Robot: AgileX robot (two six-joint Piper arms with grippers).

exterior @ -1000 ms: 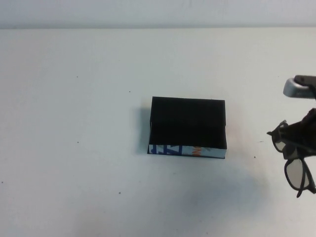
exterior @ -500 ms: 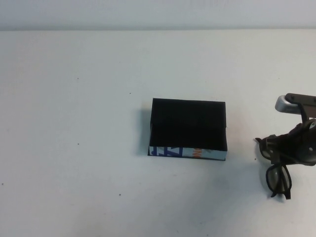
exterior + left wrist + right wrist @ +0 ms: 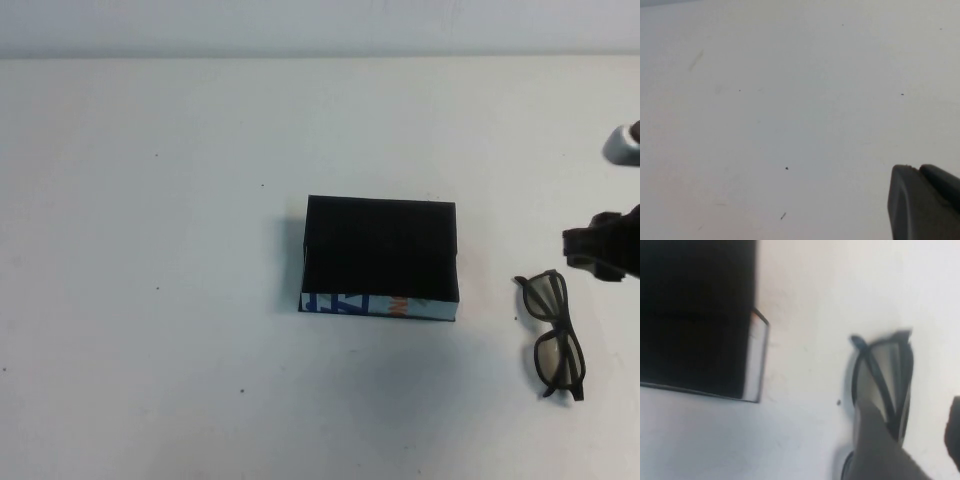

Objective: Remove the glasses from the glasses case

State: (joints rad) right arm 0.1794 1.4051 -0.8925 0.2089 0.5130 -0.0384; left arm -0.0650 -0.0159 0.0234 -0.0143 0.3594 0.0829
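Note:
The glasses case [image 3: 380,252] lies open in the middle of the table, black inside and empty, with its white printed front wall facing me; it also shows in the right wrist view [image 3: 695,315]. The glasses [image 3: 553,335] lie folded flat on the table to the right of the case, and show in the right wrist view [image 3: 885,367]. My right gripper [image 3: 598,250] hovers open and empty just above and behind the glasses, its fingers apart over them [image 3: 908,407]. My left gripper [image 3: 918,169] is out of the high view, shut over bare table.
The white table [image 3: 160,300] spreads wide to the left and front of the case. A pale wall runs along the table's far edge [image 3: 320,55]. The right arm's silver link [image 3: 622,145] sits at the right border.
My right gripper lowered the glasses to the table right of the case, opened and let go, then rose and drew back to the right. The case has not moved.

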